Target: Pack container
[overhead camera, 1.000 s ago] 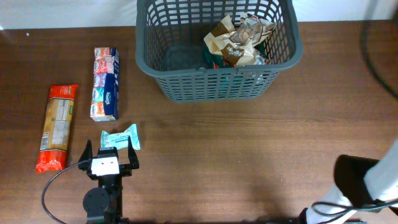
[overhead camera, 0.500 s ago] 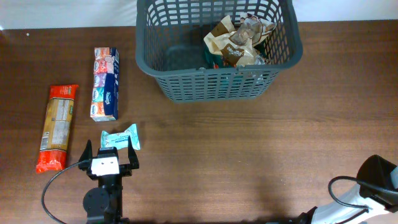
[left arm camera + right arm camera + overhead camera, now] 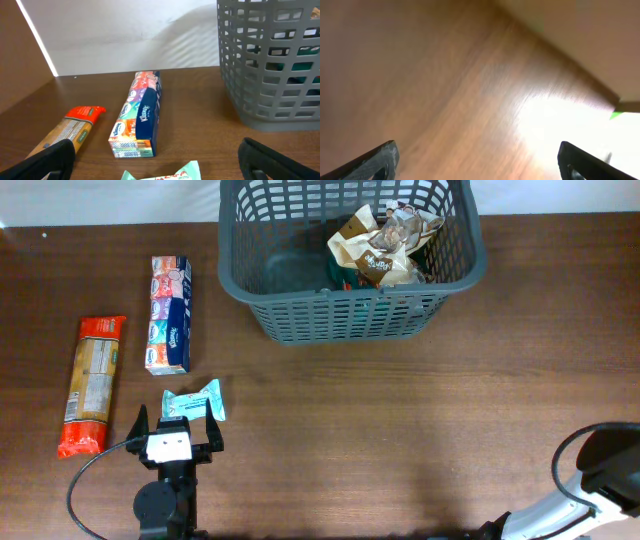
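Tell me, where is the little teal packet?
In the overhead view, the teal packet lies on the left of the table, in front of the left end effector, with the tissue pack just beyond it and the orange packet to its left.

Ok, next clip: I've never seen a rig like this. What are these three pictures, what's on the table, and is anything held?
Two robot arms work at a wooden table, each ending in a two-finger gripper. One picture looks straight down; the other two come from a camera on each wrist. The left gripper, bottom left from above, is open, with a small teal packet just ahead of it. The right gripper is open too; its blurred view shows mostly wood. Nothing is held. On the table lie a long orange packet, a stack of tissue packs and a grey basket with crumpled brown bags inside.
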